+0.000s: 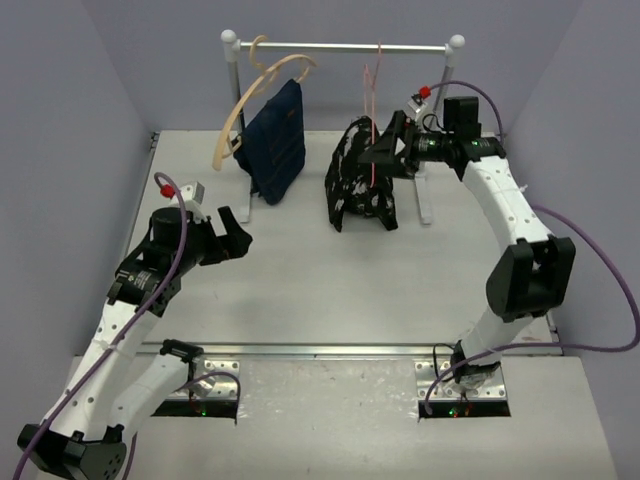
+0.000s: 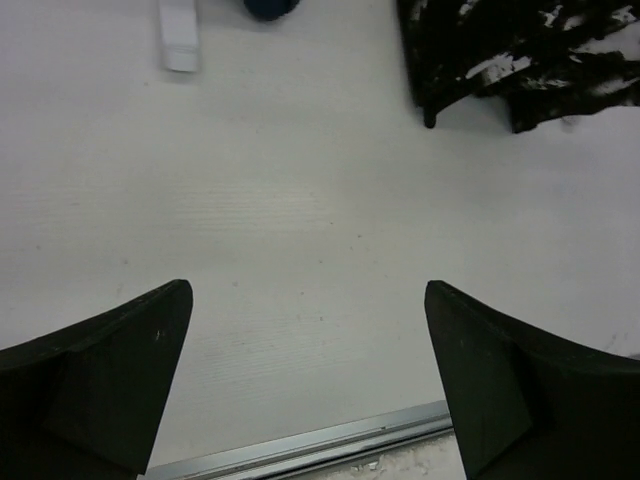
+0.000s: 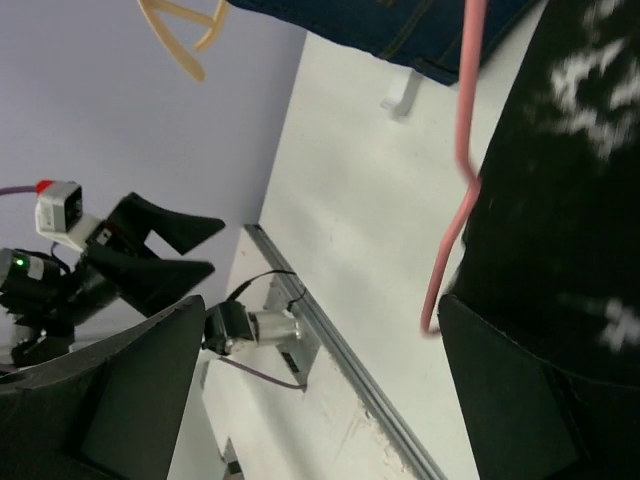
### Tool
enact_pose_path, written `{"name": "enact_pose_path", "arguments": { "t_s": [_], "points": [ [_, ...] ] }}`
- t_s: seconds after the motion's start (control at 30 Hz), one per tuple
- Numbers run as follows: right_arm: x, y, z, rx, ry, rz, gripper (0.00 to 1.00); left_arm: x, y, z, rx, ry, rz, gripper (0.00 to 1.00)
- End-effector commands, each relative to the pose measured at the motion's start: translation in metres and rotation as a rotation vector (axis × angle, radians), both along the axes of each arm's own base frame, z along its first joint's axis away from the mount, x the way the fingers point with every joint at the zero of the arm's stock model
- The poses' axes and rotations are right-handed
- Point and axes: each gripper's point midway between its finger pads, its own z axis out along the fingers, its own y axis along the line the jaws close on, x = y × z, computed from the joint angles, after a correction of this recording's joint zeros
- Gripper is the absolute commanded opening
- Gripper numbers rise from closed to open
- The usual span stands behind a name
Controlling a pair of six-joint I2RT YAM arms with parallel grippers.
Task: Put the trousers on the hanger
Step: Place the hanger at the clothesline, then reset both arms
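Observation:
The black, white-speckled trousers (image 1: 360, 190) hang draped over the thin pink hanger (image 1: 372, 90), whose hook is on the rack rail. Their lower end rests near the table. My right gripper (image 1: 383, 150) is open right at the trousers' upper part. In the right wrist view the gripper (image 3: 322, 305) has its jaws wide apart. The pink hanger (image 3: 460, 150) and the trousers (image 3: 565, 200) lie beside its right finger (image 3: 540, 400), not clamped. My left gripper (image 1: 238, 238) is open and empty over the table at the left. The left wrist view shows the gripper (image 2: 308, 295) above bare table, with the trousers (image 2: 520, 45) at the upper right.
A clothes rack (image 1: 340, 46) stands at the back on white feet (image 2: 180, 35). A tan wooden hanger (image 1: 250, 95) on it carries a navy blue garment (image 1: 278, 140), left of the trousers. A metal strip (image 1: 320, 350) crosses the table's near edge. Purple walls enclose the table.

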Motion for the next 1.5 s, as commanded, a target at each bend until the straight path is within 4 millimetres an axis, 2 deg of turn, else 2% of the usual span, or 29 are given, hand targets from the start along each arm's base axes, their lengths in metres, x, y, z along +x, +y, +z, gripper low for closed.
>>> {"name": "enact_pose_path", "arguments": {
  "t_s": [0.0, 0.13, 0.17, 0.23, 0.27, 0.33, 0.37, 0.43, 0.5, 0.57, 0.63, 0.67, 0.77, 0.8, 0.87, 1.23, 1.47],
  "points": [
    [-0.022, -0.03, 0.006, -0.189, -0.107, -0.117, 0.99, 0.008, 0.032, 0.021, 0.074, -0.07, 0.172, 1.0],
    [-0.032, -0.061, 0.003, -0.349, -0.13, -0.252, 0.99, 0.003, 0.047, 0.03, 0.119, -0.072, 0.232, 1.0],
    [-0.037, -0.075, 0.002, -0.413, -0.125, -0.308, 0.99, 0.003, 0.052, 0.036, 0.132, -0.083, 0.256, 1.0],
    [-0.058, -0.097, 0.002, -0.511, -0.121, -0.389, 0.99, -0.001, 0.07, 0.046, 0.178, -0.092, 0.34, 1.0],
    [-0.067, -0.118, -0.001, -0.596, -0.127, -0.475, 0.99, -0.004, 0.084, 0.049, 0.209, -0.093, 0.41, 1.0],
    [-0.094, -0.143, -0.014, -0.698, -0.119, -0.544, 0.99, -0.011, 0.102, 0.055, 0.236, -0.104, 0.512, 1.0],
    [-0.107, -0.15, -0.008, -0.721, -0.16, -0.56, 0.99, -0.012, 0.109, 0.057, 0.247, -0.112, 0.552, 1.0],
    [-0.132, -0.161, -0.012, -0.76, -0.192, -0.576, 0.99, -0.016, 0.121, 0.059, 0.257, -0.13, 0.627, 1.0],
    [-0.155, -0.164, -0.008, -0.758, -0.251, -0.575, 0.99, -0.019, 0.133, 0.057, 0.279, -0.153, 0.696, 1.0],
    [-0.172, -0.168, -0.01, -0.768, -0.276, -0.573, 0.99, -0.021, 0.14, 0.048, 0.277, -0.189, 0.741, 1.0],
    [-0.187, -0.172, -0.011, -0.788, -0.29, -0.569, 0.99, -0.021, 0.138, 0.042, 0.243, -0.232, 0.733, 1.0],
    [-0.194, -0.175, -0.018, -0.808, -0.272, -0.561, 0.99, -0.018, 0.136, 0.032, 0.234, -0.244, 0.73, 1.0],
    [-0.203, -0.189, -0.029, -0.877, -0.257, -0.592, 0.99, -0.021, 0.133, 0.027, 0.199, -0.292, 0.711, 1.0],
    [-0.206, -0.194, -0.038, -0.9, -0.249, -0.604, 0.99, -0.022, 0.132, 0.027, 0.19, -0.31, 0.703, 1.0],
    [-0.212, -0.199, -0.042, -0.902, -0.269, -0.638, 0.99, -0.026, 0.134, 0.034, 0.18, -0.343, 0.707, 1.0],
    [-0.213, -0.195, -0.06, -0.872, -0.283, -0.645, 0.99, -0.021, 0.131, 0.026, 0.195, -0.323, 0.685, 1.0],
    [-0.212, -0.194, -0.059, -0.859, -0.296, -0.649, 0.99, -0.02, 0.131, 0.025, 0.196, -0.324, 0.685, 1.0]
  ]
}}
